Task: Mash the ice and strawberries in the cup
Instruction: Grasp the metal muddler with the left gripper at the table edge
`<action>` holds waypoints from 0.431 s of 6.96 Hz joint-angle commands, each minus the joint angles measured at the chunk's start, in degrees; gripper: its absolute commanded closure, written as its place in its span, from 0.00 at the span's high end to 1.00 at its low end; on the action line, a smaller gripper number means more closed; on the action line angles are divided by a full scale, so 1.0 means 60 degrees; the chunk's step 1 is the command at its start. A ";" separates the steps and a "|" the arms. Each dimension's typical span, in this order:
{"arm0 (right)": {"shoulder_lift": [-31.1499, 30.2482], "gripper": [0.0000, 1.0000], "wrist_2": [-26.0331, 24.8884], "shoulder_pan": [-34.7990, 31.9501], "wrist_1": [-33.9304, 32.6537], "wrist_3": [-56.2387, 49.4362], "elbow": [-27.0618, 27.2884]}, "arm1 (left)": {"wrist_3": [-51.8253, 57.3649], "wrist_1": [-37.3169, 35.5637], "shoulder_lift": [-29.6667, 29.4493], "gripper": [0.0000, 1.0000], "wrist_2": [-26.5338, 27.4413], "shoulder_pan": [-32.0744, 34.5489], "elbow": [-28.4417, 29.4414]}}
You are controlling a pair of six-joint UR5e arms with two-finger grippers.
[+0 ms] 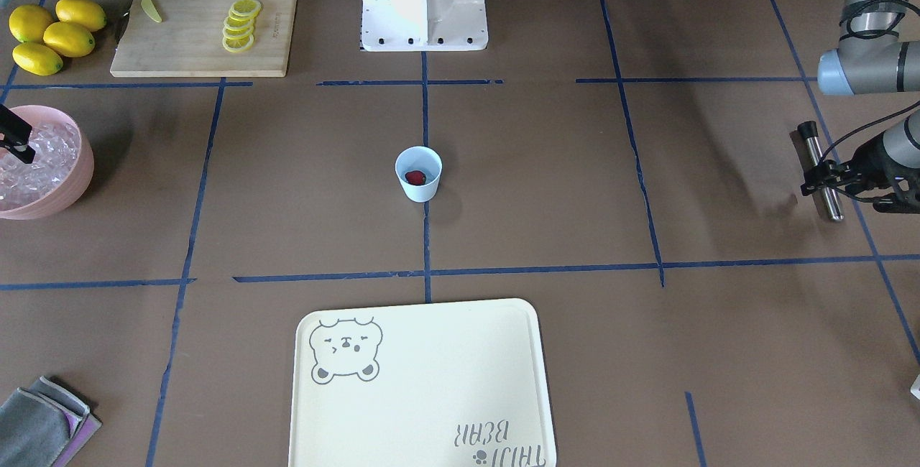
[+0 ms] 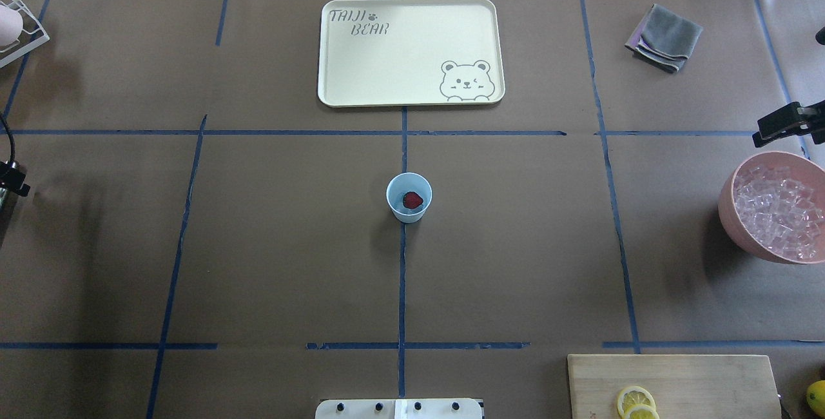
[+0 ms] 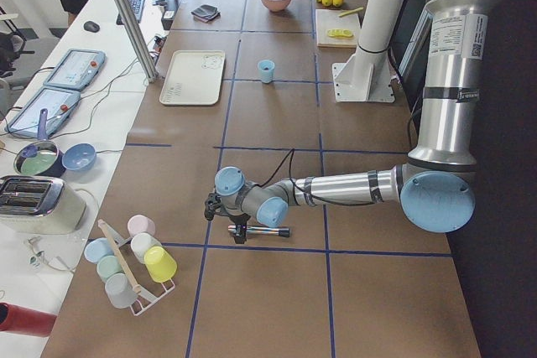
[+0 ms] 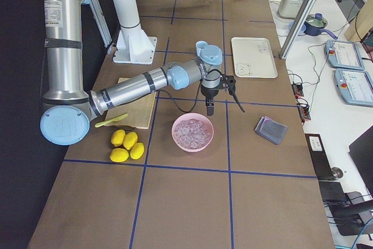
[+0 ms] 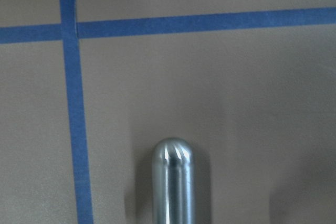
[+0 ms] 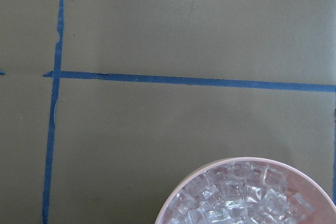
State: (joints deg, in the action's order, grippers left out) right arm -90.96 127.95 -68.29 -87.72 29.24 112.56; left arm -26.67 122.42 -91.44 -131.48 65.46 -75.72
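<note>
Two arms were in play, but I judged the ice step fell to the right one. The right gripper (image 4: pixel 224 104) hung with its fingers apart by the far rim of the pink bowl (image 2: pixel 731 225). In the overhead view the ice (image 2: pixel 776 213) lay heaped just toward 6 o'clock of it. The cup (image 2: pixel 408 213) stood well apart at the bowl's 9 o'clock, at table centre, holding the strawberry (image 2: pixel 412 200). I could tell it held no ice. Farthest at 9 o'clock, the left gripper (image 1: pixel 823 181) looked open around a steel muddler (image 1: pixel 831 207).

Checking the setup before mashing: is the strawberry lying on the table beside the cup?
No, the overhead view shows the strawberry sitting inside the cup.
</note>
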 commanded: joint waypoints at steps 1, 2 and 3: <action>-0.0001 1.00 0.0004 0.0000 0.0000 0.0004 -0.0025 | 0.0036 0.0032 0.0021 0.06 -0.0015 -0.0012 0.0023; -0.0001 1.00 -0.0011 0.0015 0.0000 0.0004 -0.0025 | 0.0021 -0.0026 -0.0023 0.00 -0.0116 -0.0012 -0.0079; 0.0014 1.00 -0.0011 0.0015 0.0000 0.0004 -0.0083 | -0.0037 -0.0056 -0.0241 0.00 -0.1089 -0.0012 -0.0254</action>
State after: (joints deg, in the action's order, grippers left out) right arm -90.95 127.91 -68.24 -87.71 29.27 112.33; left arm -26.62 122.32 -91.85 -133.54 65.39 -76.29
